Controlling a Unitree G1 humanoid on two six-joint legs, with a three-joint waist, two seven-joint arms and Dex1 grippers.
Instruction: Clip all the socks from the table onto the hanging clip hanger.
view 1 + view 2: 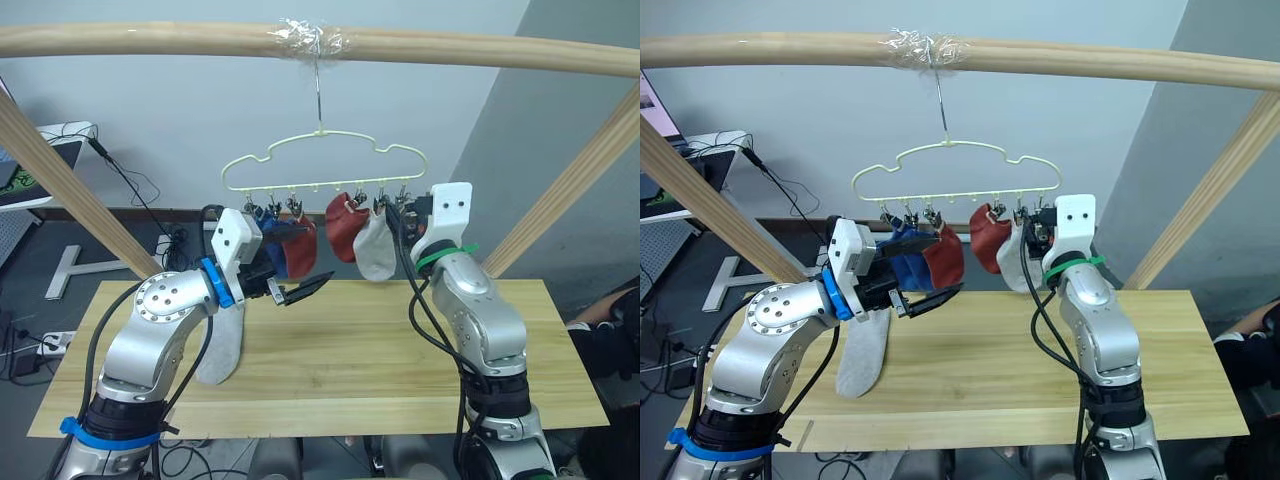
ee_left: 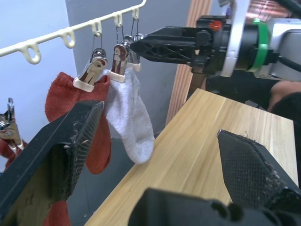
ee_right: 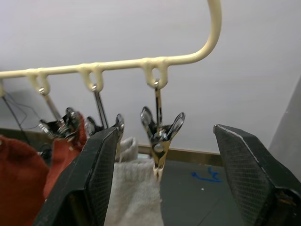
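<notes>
The pale yellow clip hanger hangs by its hook from a wooden bar. Clipped to it are a blue sock, a rust red sock, a second red sock and a light grey sock. Another grey sock lies on the table at front left, partly behind my left arm. My left gripper is open and empty, below the hanger's left clips. My right gripper is open, raised at the hanger's right end, with the light grey sock's silver clip between its fingers.
A thick wooden bar runs across the top, held up by slanted wooden posts at left and right. A person sits past the table's right end. Cables and a stand are on the floor at back left.
</notes>
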